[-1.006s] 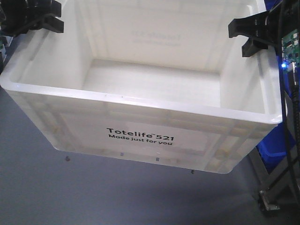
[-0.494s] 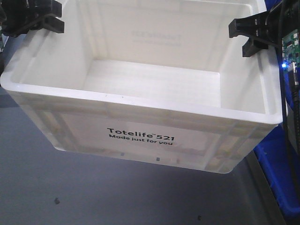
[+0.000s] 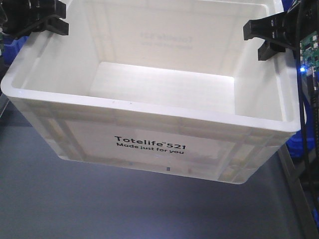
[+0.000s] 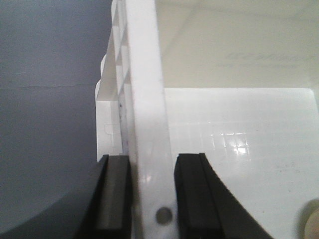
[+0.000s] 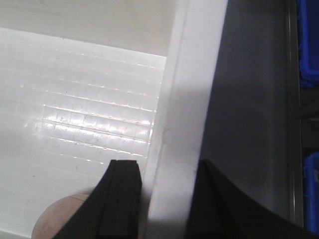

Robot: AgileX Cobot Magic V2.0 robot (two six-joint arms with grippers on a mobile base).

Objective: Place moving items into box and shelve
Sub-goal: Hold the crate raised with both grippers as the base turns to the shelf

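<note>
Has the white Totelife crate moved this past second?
Yes. The large white rectangular plastic crate went forward: the grey floor and blue plastic bin slid downward past it.

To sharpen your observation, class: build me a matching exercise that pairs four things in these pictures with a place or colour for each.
Things:
1 box
2 left gripper
3 right gripper
4 blue bin

Descriptions:
A shut on the box's right wall
B white with black lettering
C outside the box, off its right side
D shut on the box's left wall

Pairs: 1-B, 2-D, 3-A, 4-C
</note>
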